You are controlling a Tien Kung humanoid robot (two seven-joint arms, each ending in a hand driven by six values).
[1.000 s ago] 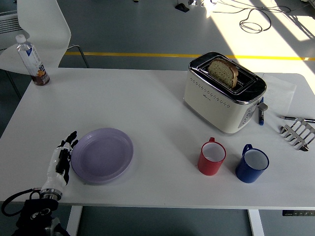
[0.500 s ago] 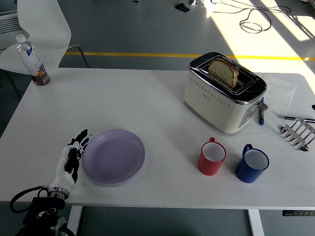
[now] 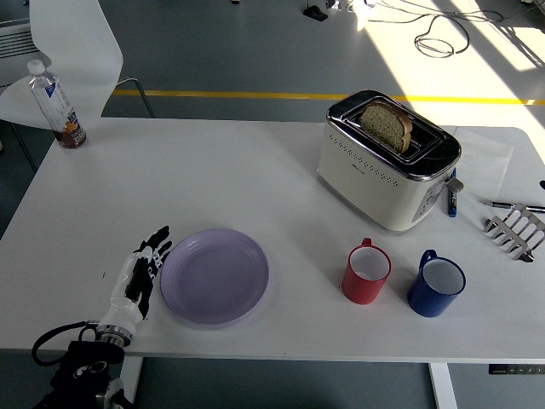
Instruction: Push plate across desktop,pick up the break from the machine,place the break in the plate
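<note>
Item: left hand (image 3: 143, 271), lying flat at the table's (image 3: 213, 170) 7 o'clock corner, fingers stretched out straight and pressed against the left rim of the lilac plate (image 3: 215, 275), grasping nothing. It is sliding the plate rightward; over the last second plate and hand have been travelling together toward the table's centre.

Item: lilac plate, sitting empty at the table's 7 o'clock, well apart from the toaster.

Item: cream toaster (image 3: 387, 159), standing at the table's 1 o'clock, with a slice of bread (image 3: 387, 124) sticking up out of its slot.

Item: red mug (image 3: 366, 273) and blue mug (image 3: 435, 285), standing side by side at 5 o'clock, near the toaster's front.

Item: metal rack (image 3: 516, 231) and pens, lying at 3 o'clock by the table's right edge.

Item: water bottle (image 3: 58, 106), standing upright at 10 o'clock.

Item: right hand, not showing.
</note>
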